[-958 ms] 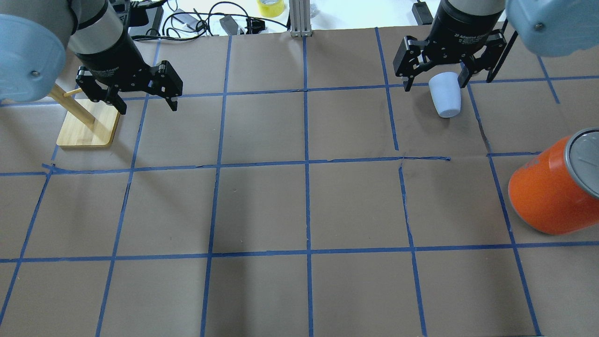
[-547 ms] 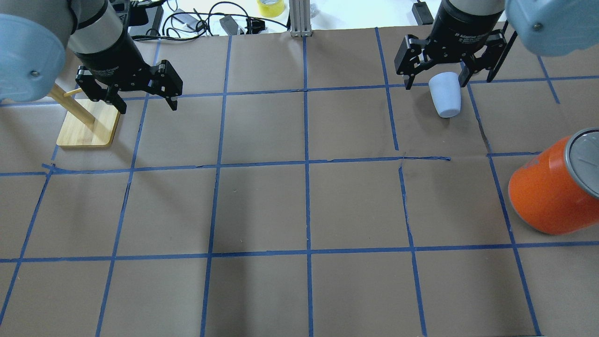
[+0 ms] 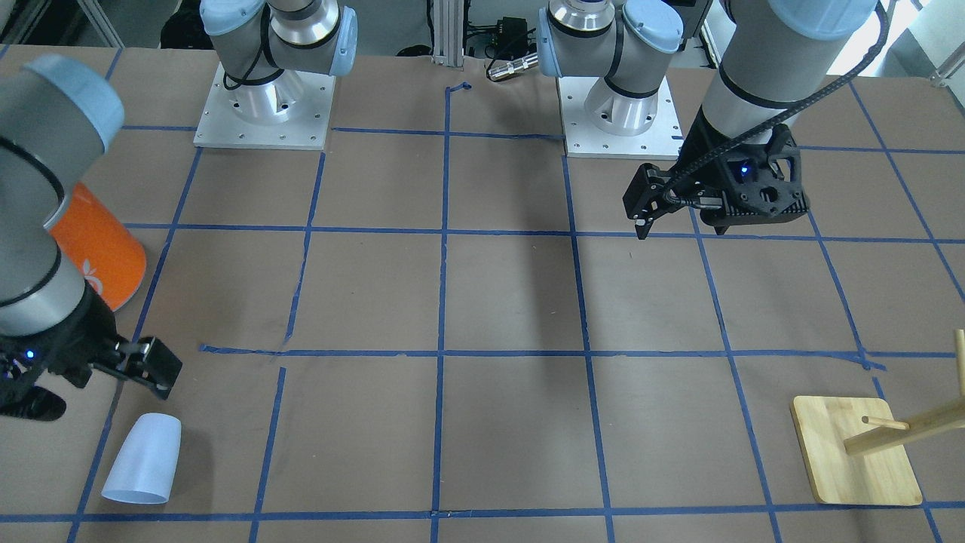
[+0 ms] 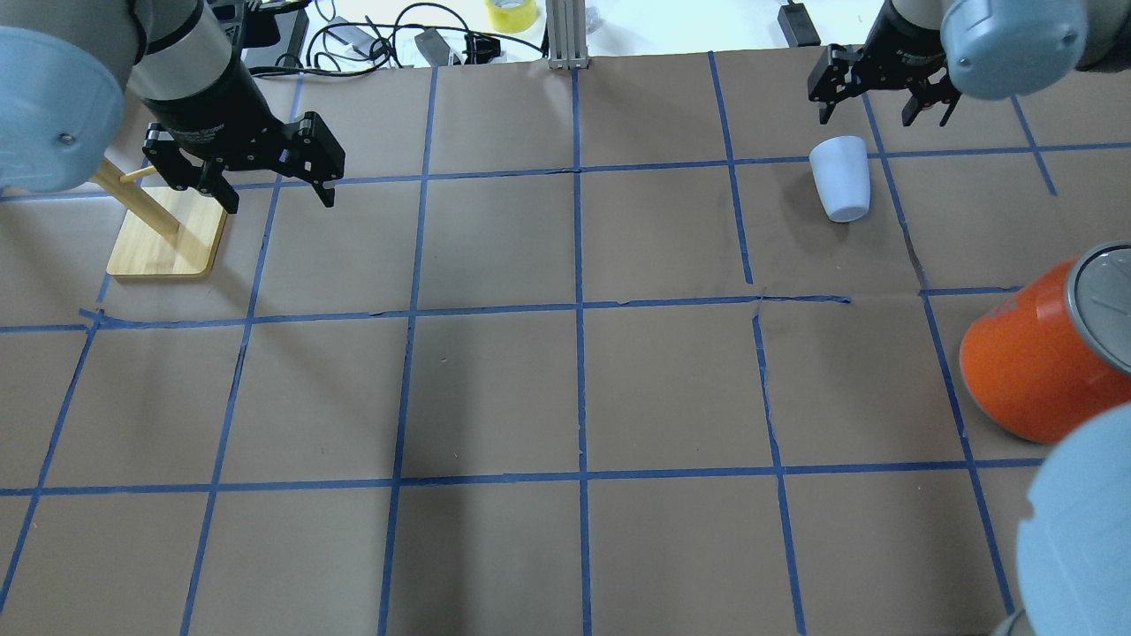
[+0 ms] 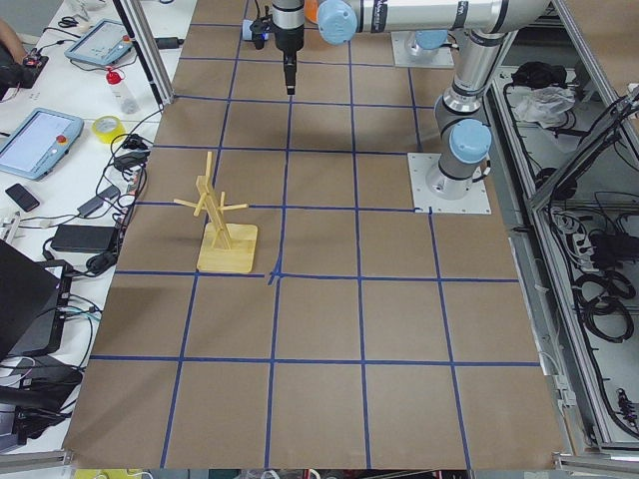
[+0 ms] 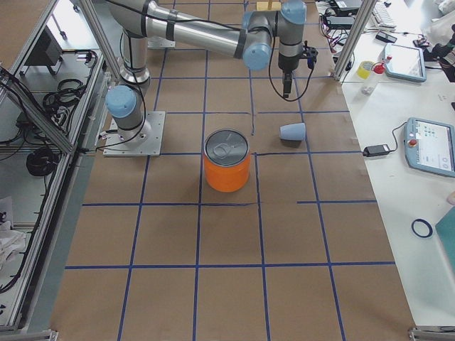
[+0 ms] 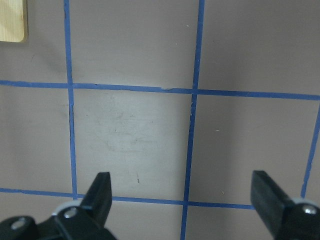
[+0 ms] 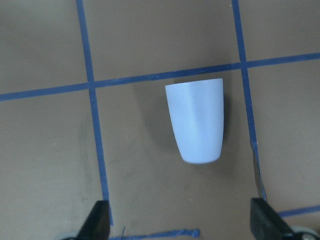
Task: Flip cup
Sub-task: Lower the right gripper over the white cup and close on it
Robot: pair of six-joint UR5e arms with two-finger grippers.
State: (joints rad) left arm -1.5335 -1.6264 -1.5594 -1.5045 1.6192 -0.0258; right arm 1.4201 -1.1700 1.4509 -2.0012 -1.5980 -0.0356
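the right tool (image 4: 881,113), spread wide and empty, had come down toward the cup (image 4: 840,179) in the overhead view's upper right. the cup lay unmoved on its side on the worktop (image 4: 574,389), apparently still unflipped, its inside hidden. the left tool (image 4: 279,203) hung wide, empty.

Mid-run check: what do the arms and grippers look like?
The left arm and right arm are silver-grey tubes with pale blue joint caps. The left gripper and right gripper are black and two-fingered. A black ribbed cable runs along the left arm.
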